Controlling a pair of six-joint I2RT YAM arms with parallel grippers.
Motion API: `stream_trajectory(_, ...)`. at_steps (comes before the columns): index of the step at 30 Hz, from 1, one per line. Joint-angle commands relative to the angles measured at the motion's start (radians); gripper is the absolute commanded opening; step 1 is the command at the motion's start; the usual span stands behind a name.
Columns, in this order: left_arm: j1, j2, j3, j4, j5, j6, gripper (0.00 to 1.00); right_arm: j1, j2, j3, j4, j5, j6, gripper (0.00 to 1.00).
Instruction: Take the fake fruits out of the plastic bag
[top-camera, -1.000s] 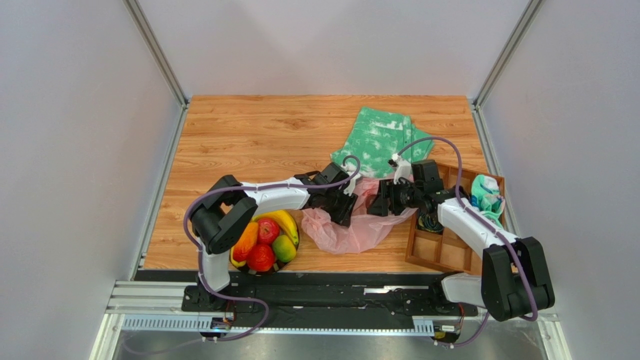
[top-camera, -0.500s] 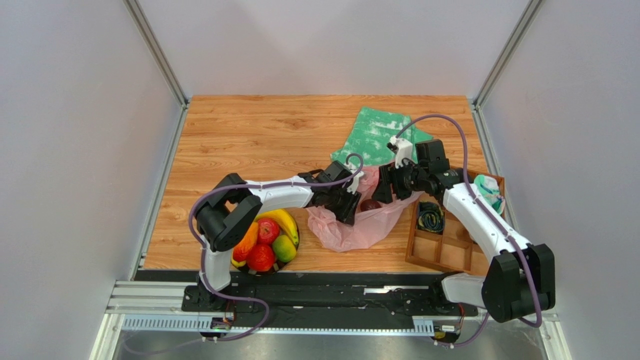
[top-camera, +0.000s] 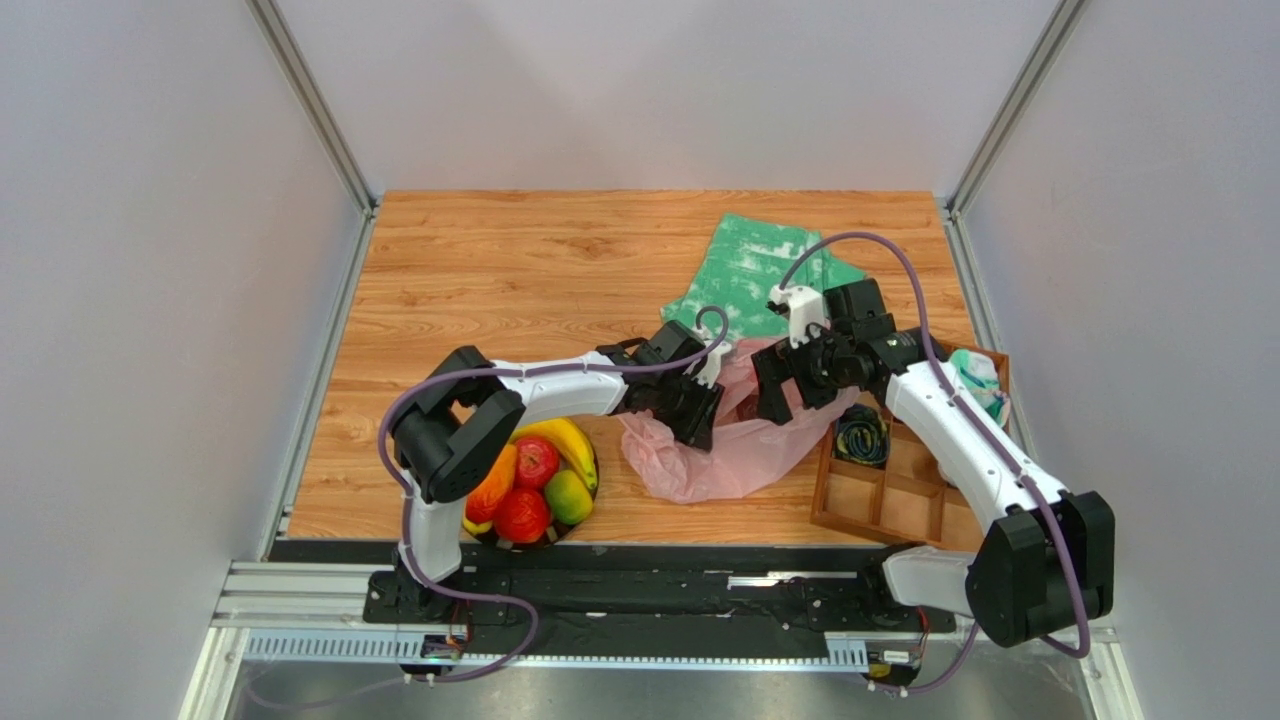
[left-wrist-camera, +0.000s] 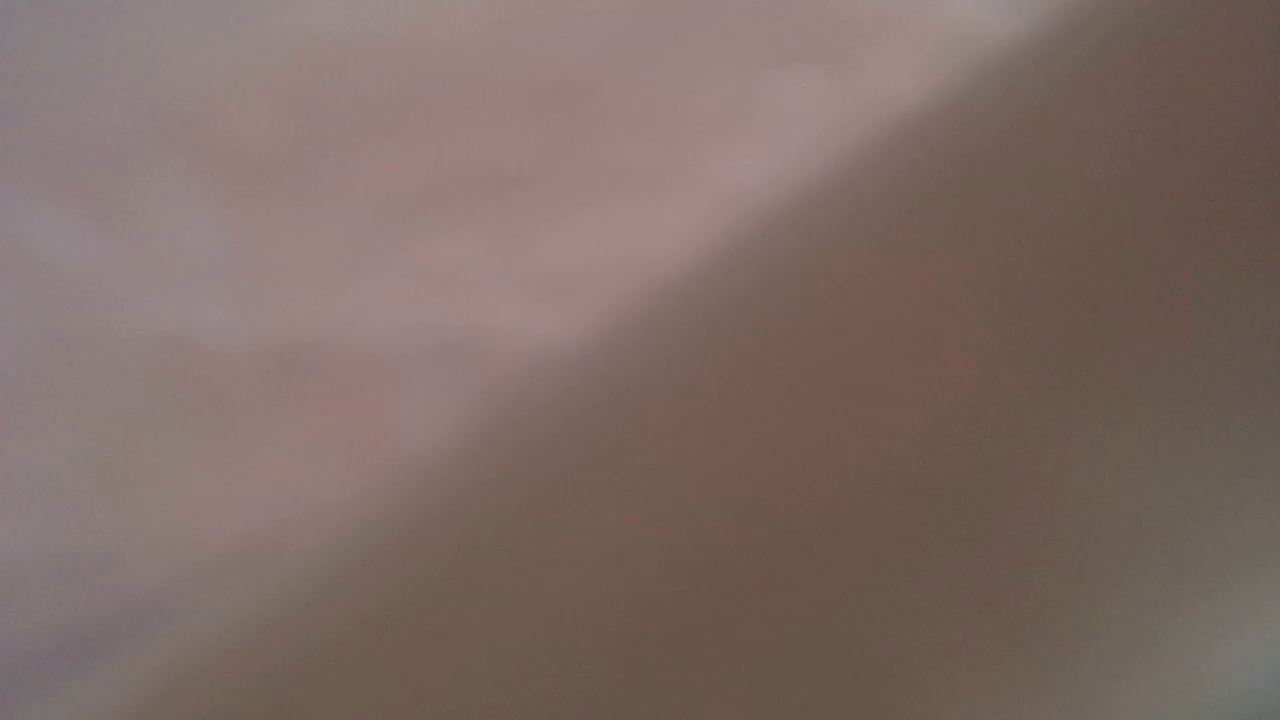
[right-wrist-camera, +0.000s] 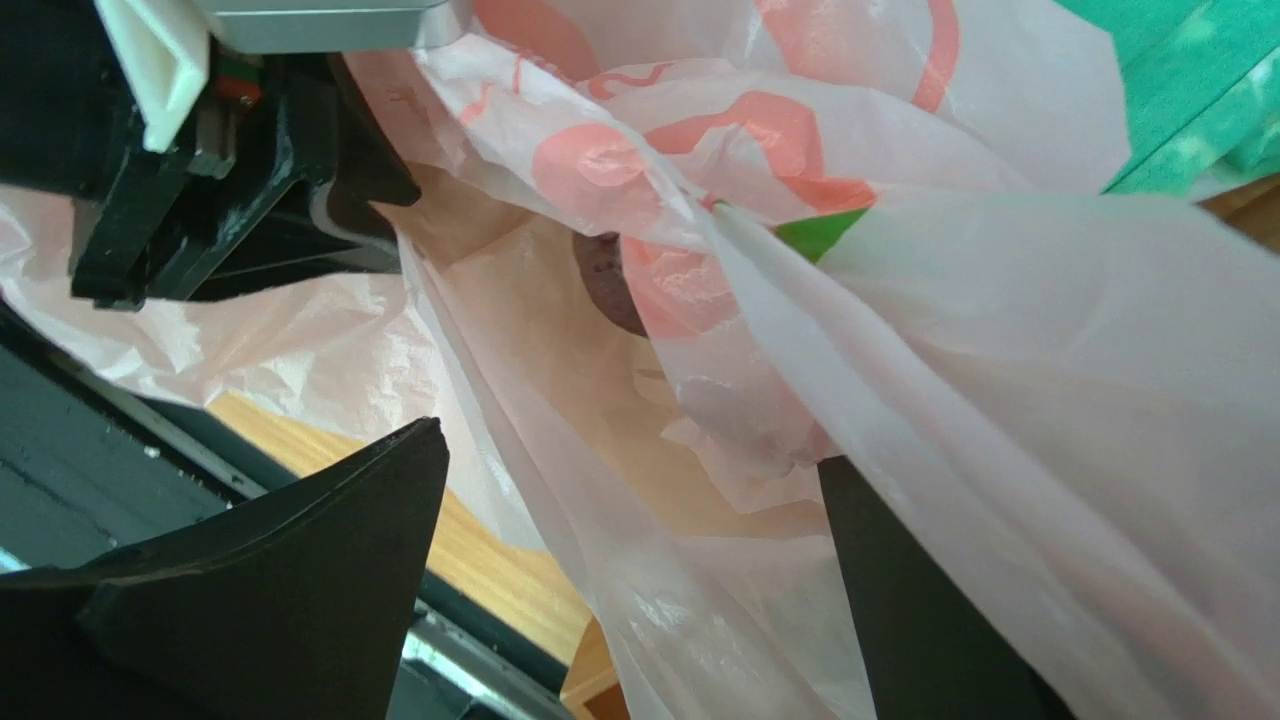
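Note:
The pink plastic bag (top-camera: 718, 453) lies crumpled at the table's front middle, with both grippers at its mouth. My left gripper (top-camera: 693, 405) is pushed into the bag's left side. Its own view shows only blurred pink film, so its jaws are hidden. It also shows in the right wrist view (right-wrist-camera: 226, 180). My right gripper (top-camera: 780, 387) is open, jaws wide apart, with bag film (right-wrist-camera: 842, 375) draped between and over its fingers (right-wrist-camera: 286, 585). A dark purple round shape (right-wrist-camera: 606, 282) shows through the film inside the bag. Several fake fruits (top-camera: 529, 477) lie in a black bowl at front left.
A folded green-and-white cloth (top-camera: 751, 267) lies behind the bag. A wooden compartment tray (top-camera: 887, 503) holding small items stands at the front right, under my right arm. Metal frame rails run along both sides of the table.
My right gripper has lifted and drawn back a little, pulling the bag's right edge up and stretching the mouth. My left gripper has stayed at the bag's left side.

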Motion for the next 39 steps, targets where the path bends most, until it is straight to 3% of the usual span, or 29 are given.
stream_trajectory(1, 0.002, -0.028, 0.002, 0.025, 0.054, 0.033, 0.38, -0.002, -0.061, 0.11, -0.131, -0.053, -0.114, 1.0)
stream_trajectory(3, 0.002, -0.033, 0.002, 0.028, 0.055, 0.037, 0.31, -0.002, -0.12, 0.112, -0.148, -0.202, -0.135, 1.0)
stream_trajectory(6, 0.002, -0.045, -0.007, 0.041, 0.044, 0.034, 0.04, 0.0, -0.173, 0.081, -0.088, -0.277, -0.122, 1.0)
stream_trajectory(7, 0.001, -0.048, -0.007, 0.042, 0.04, 0.037, 0.0, -0.002, -0.193, 0.055, -0.062, -0.279, -0.113, 0.98)
stream_trajectory(9, 0.002, -0.051, -0.007, 0.041, 0.041, 0.04, 0.0, 0.0, -0.184, 0.046, -0.025, -0.3, -0.105, 0.88)
stream_trajectory(10, 0.002, -0.051, -0.005, 0.042, 0.05, 0.046, 0.0, 0.0, -0.155, 0.055, -0.023, -0.307, -0.103, 0.77)
stream_trajectory(12, 0.002, -0.05, -0.004, 0.044, 0.064, 0.049, 0.0, 0.0, -0.115, 0.077, -0.036, -0.263, -0.099, 0.66)
stream_trajectory(13, 0.002, -0.053, -0.005, 0.044, 0.072, 0.049, 0.0, -0.002, -0.081, 0.084, -0.031, -0.206, -0.085, 0.65)
stream_trajectory(14, 0.002, -0.054, -0.005, 0.044, 0.072, 0.049, 0.0, -0.002, -0.066, 0.08, -0.02, -0.127, -0.07, 0.68)
stream_trajectory(15, 0.002, -0.054, -0.007, 0.041, 0.072, 0.053, 0.0, 0.0, -0.047, 0.077, -0.017, 0.023, -0.056, 0.81)
stream_trajectory(17, 0.002, -0.062, -0.01, 0.041, 0.069, 0.055, 0.0, -0.019, 0.018, 0.098, -0.074, 0.066, -0.083, 0.85)
stream_trajectory(20, 0.007, -0.065, -0.011, 0.042, 0.075, 0.055, 0.0, -0.054, 0.071, 0.113, -0.187, -0.175, -0.169, 0.84)
stream_trajectory(21, 0.009, -0.062, -0.008, 0.042, 0.078, 0.053, 0.0, -0.049, 0.071, 0.112, -0.221, -0.258, -0.19, 0.93)
stream_trajectory(23, 0.013, -0.064, -0.002, 0.039, 0.081, 0.053, 0.0, -0.023, 0.037, 0.083, -0.133, -0.154, -0.099, 0.95)
stream_trajectory(24, 0.015, -0.062, -0.001, 0.039, 0.086, 0.052, 0.0, -0.008, 0.023, 0.077, -0.109, 0.008, -0.077, 0.97)
stream_trajectory(28, 0.021, -0.062, -0.005, 0.044, 0.097, 0.049, 0.0, 0.067, -0.096, 0.02, 0.009, 0.384, -0.112, 1.0)
stream_trajectory(31, 0.022, -0.056, -0.002, 0.048, 0.106, 0.046, 0.0, 0.087, -0.168, 0.003, 0.024, 0.358, -0.189, 0.99)
stream_trajectory(32, 0.022, -0.054, -0.001, 0.048, 0.107, 0.046, 0.0, 0.087, -0.176, 0.011, -0.017, 0.298, -0.204, 0.96)
stream_trajectory(33, 0.022, -0.053, 0.001, 0.045, 0.11, 0.044, 0.0, 0.089, -0.185, 0.018, -0.043, 0.172, -0.215, 0.87)
stream_trajectory(39, 0.024, -0.041, 0.009, 0.044, 0.117, 0.038, 0.0, 0.104, -0.158, 0.006, -0.011, -0.037, -0.165, 0.58)
